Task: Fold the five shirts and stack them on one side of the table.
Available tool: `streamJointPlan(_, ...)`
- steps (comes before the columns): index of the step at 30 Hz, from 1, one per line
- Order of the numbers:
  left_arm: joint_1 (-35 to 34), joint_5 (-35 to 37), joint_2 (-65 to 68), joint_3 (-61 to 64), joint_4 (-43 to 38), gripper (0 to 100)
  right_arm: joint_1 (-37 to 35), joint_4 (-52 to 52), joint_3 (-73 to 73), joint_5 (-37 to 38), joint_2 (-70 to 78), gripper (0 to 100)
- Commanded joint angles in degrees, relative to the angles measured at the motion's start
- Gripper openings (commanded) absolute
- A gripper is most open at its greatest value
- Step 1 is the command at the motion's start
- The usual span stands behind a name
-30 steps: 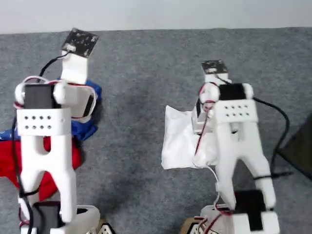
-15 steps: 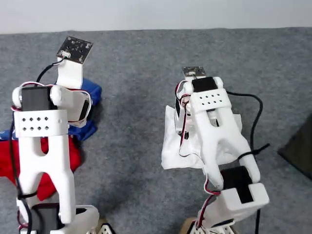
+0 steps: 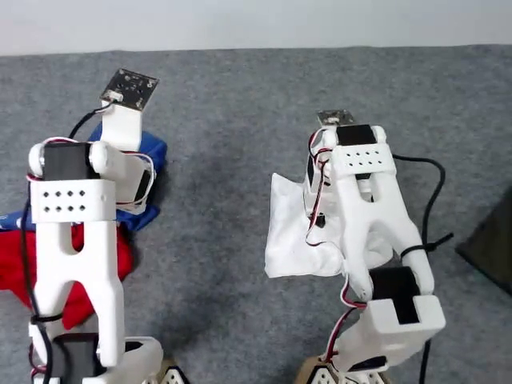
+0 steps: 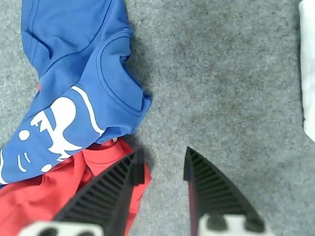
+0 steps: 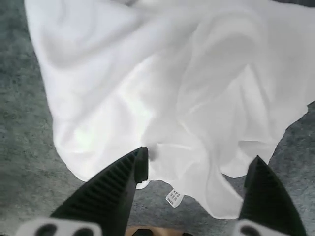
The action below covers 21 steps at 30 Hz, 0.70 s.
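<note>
A white shirt [image 3: 290, 232] lies crumpled on the grey table, partly under the right arm; the right wrist view shows its folds [image 5: 162, 88] close below. My right gripper [image 5: 194, 164] hangs open just above the shirt's edge, holding nothing. A blue shirt with a white print [image 4: 74, 83] lies bunched on a red shirt [image 4: 59, 191] at the table's left [image 3: 148, 156]. My left gripper [image 4: 162, 162] is open over bare carpet beside the red shirt's edge, one finger [image 4: 118, 182] overlapping the red cloth.
The grey carpet-like tabletop [image 3: 216, 128] lies bare between the two piles and toward the back. A dark object [image 3: 492, 240] sits at the right edge. The red shirt [image 3: 16, 268] runs off the left edge.
The right arm swung left over the white shirt, then shifted slightly back right. The left arm's wrist wobbled a little above the blue shirt.
</note>
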Motion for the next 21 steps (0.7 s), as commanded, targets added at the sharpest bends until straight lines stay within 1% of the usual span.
streamJointPlan(1, 0.35, 0.97, -2.37, -0.31, -0.26, 13, 0.92, -1.27, -3.60, 1.23, -0.48, 19.6)
streamJointPlan(4, 2.20, 1.14, -2.29, -0.31, -0.26, 13, 0.92, -1.27, -3.60, 1.23, -0.48, 9.8)
streamJointPlan(6, 3.60, 1.14, -2.29, -0.31, -0.26, 13, 0.92, -1.27, -3.60, 1.23, -0.48, 5.9)
streamJointPlan(10, 4.84, 1.23, -2.29, -0.31, -0.26, 13, 2.33, -1.27, -3.52, 1.23, -0.48, 5.0)
streamJointPlan(14, 4.75, 1.23, -2.37, -0.31, 0.00, 13, 5.76, -1.36, -3.52, 1.85, -1.01, 4.5)
streamJointPlan(16, 4.75, 1.23, -2.37, -0.31, 0.09, 13, 7.69, -1.36, -3.96, 4.84, -1.10, 1.1)
streamJointPlan(21, 4.75, 3.16, -2.37, -0.31, 0.09, 13, 13.32, -1.89, -4.22, 10.64, -1.19, 1.0)
